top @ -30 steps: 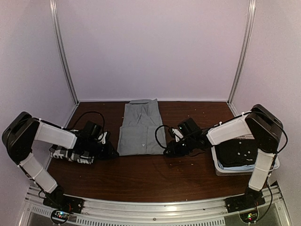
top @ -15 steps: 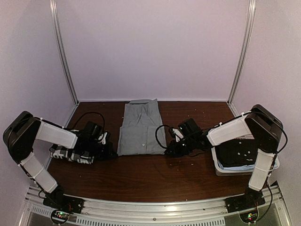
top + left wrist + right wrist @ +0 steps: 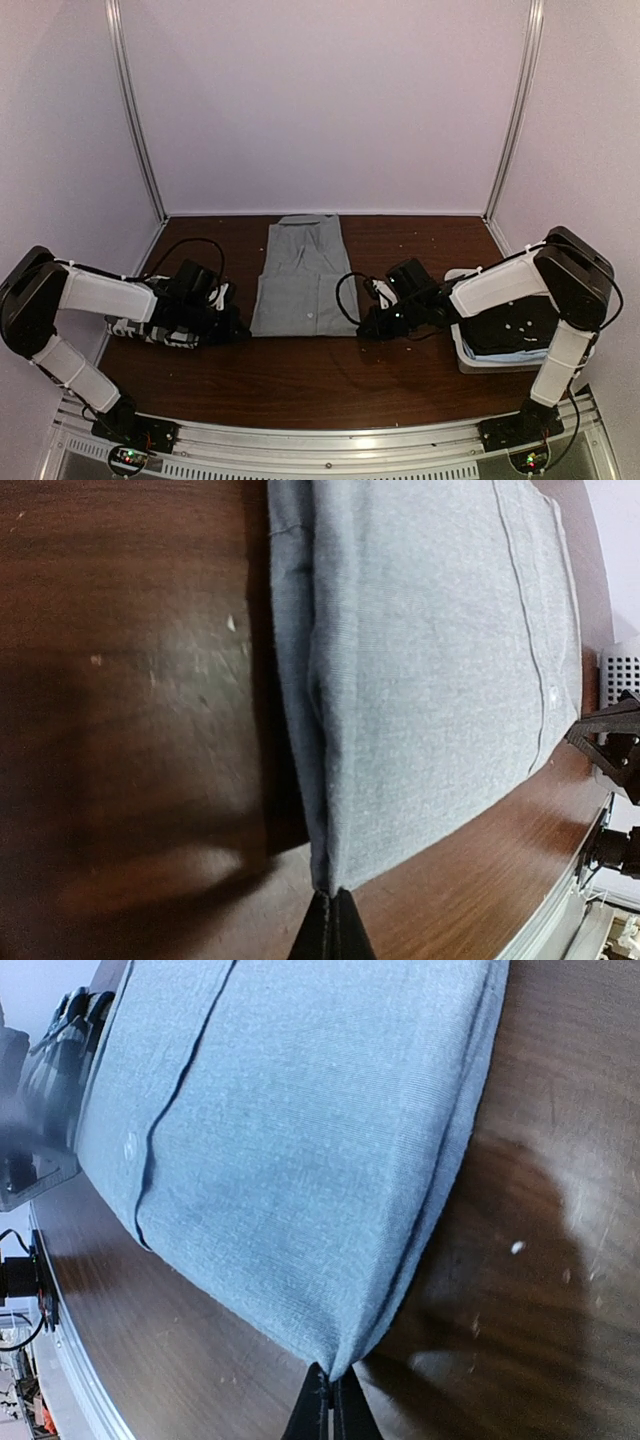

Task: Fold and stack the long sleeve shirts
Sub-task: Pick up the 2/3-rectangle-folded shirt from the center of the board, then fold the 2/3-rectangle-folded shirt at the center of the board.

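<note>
Set for the fold; the left tool (image 3: 332, 910) is pinched tight on the grey shirt (image 3: 303, 275) at the hem corner farthest from the basket (image 3: 468, 362), the right tool (image 3: 330, 1385) pinched on the hem corner nearest the basket; the shirt lies flat on the worktop (image 3: 300, 385), well apart from the basket, the checked shirt (image 3: 150, 328) even farther off; best now, I'd say: lift both corners level, carry the hem toward the collar, keep the edges square
</note>
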